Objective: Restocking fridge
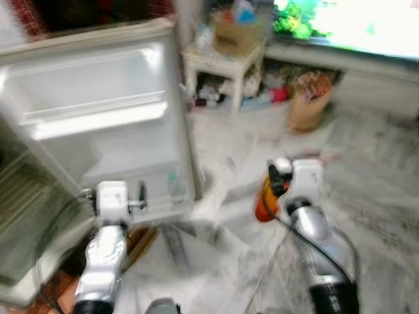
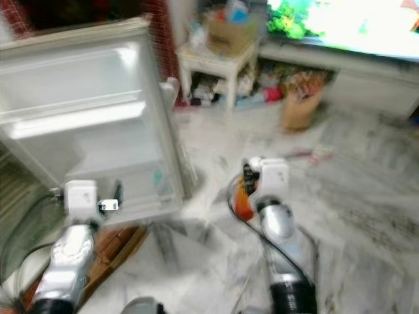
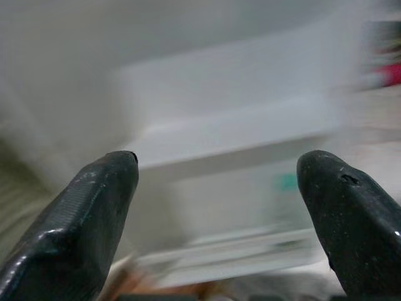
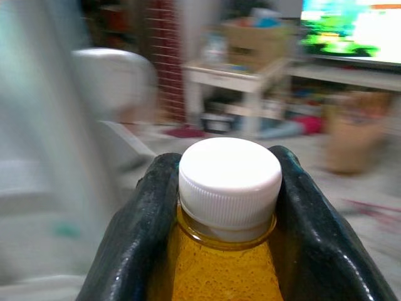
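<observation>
Views blurred. My right gripper (image 4: 229, 207) has its fingers (image 4: 135, 232) closed around the neck of an orange drink bottle (image 4: 216, 269), one finger pressed against each side just below the white ribbed cap (image 4: 230, 182). In the head views the bottle (image 1: 264, 199) hangs in front of my right arm, above the marbled floor (image 1: 366, 196), well apart from the fridge.

My left gripper (image 3: 219, 213) has its fingers (image 3: 81, 219) spread wide, nothing between them and touching nothing. It faces the inner side of the open fridge door (image 1: 105, 111), whose white door shelves (image 1: 98, 118) show pale and smeared. A small teal mark (image 1: 173, 178) sits low on the door.

The fridge interior (image 1: 19, 209) lies at the far left of the head views. Beyond the door stand a small white table (image 1: 222, 62) with a cardboard box (image 1: 236, 36) on top, and a brown paper bag (image 1: 308, 108) on the floor near a low ledge.
</observation>
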Available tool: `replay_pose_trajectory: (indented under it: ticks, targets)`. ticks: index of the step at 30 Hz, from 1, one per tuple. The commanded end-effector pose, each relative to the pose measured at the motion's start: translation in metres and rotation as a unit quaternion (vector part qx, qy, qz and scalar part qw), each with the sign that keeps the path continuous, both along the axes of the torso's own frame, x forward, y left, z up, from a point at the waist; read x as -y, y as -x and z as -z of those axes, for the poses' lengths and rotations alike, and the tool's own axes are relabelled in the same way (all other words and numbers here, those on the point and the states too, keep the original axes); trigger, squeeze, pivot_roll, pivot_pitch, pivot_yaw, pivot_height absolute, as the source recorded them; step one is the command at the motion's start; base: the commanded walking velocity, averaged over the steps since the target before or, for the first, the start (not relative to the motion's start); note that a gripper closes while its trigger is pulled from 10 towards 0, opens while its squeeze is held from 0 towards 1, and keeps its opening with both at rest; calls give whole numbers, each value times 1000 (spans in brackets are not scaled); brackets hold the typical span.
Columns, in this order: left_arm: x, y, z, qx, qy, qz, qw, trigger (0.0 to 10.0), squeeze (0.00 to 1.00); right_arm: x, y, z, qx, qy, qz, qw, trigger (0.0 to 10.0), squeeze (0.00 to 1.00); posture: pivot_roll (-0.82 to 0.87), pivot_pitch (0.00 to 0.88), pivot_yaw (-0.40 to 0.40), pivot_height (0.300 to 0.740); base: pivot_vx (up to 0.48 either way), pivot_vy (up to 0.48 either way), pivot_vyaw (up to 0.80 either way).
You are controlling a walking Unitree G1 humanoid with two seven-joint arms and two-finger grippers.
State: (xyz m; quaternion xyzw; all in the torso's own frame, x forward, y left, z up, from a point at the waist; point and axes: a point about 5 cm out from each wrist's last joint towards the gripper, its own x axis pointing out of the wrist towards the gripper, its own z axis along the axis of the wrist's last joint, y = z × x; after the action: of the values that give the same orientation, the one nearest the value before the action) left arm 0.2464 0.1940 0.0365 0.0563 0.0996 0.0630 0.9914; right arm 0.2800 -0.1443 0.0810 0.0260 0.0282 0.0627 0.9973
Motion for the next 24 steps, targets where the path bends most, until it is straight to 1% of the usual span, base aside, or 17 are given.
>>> replay_pose_trajectory:
  ticks: [1, 7, 11, 13, 17, 19, 24]
  targets:
    - [1, -2, -3, 6, 0, 0, 1000, 10000, 0, -3, -3, -9, 22, -2, -11, 1000, 10000, 0, -21, 0, 48, 740, 0, 480, 644]
    - [1, -3, -3, 5, -1, 2, 1000, 10000, 0, -3, -4, -9, 22, -1, -10, 1000, 10000, 0, -24, 0, 49, 740, 0, 480, 597]
    - [1, -3, -3, 5, -1, 3, 1000, 10000, 0, -1, -5, -8, 21, 1, -3, 1000, 10000, 0, -25, 0, 49, 740, 0, 478, 0]
    - [1, -4, -4, 7, 0, 4, 1000, 10000, 0, 2, -6, -8, 19, 0, 8, 1000, 10000, 0, -26, 0, 50, 740, 0, 283, 0]
    - [1, -4, -4, 10, 0, 5, 1000, 10000, 0, 4, -6, -8, 20, 6, 13, 1000, 10000, 0, -26, 0, 50, 740, 0, 0, 0]
    - [2, -4, -6, 16, -2, 9, 1000, 10000, 0, 5, -7, -7, 19, 11, 10, 1000, 10000, 0, -17, 0, 35, 740, 0, 0, 0]
    - [2, -2, -8, 27, 3, 11, 1000, 10000, 0, -1, -7, -7, 19, 14, -12, 1000, 10000, 0, -4, 0, 12, 740, 0, 0, 0]
